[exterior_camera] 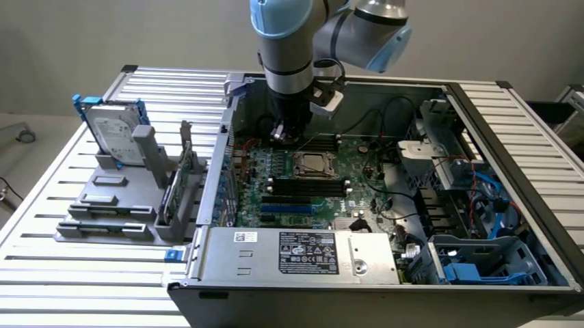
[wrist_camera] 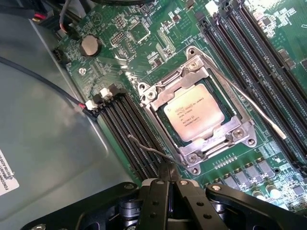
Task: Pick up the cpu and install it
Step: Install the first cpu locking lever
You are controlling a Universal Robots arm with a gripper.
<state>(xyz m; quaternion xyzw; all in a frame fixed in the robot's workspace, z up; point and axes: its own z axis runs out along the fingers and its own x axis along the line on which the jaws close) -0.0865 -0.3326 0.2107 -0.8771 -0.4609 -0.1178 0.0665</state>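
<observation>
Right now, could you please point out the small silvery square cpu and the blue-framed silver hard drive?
small silvery square cpu (wrist_camera: 193, 113), wrist view, centre of top plate.
blue-framed silver hard drive (exterior_camera: 114, 132), exterior view, its label face.

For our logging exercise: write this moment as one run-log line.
gripper: shut, nothing held, over motherboard | cpu: lying in socket | gripper apart from cpu

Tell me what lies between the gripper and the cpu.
In the wrist view, the socket frame and a thin wire lever lie between the gripper and the cpu, which sits inside that frame.
</observation>
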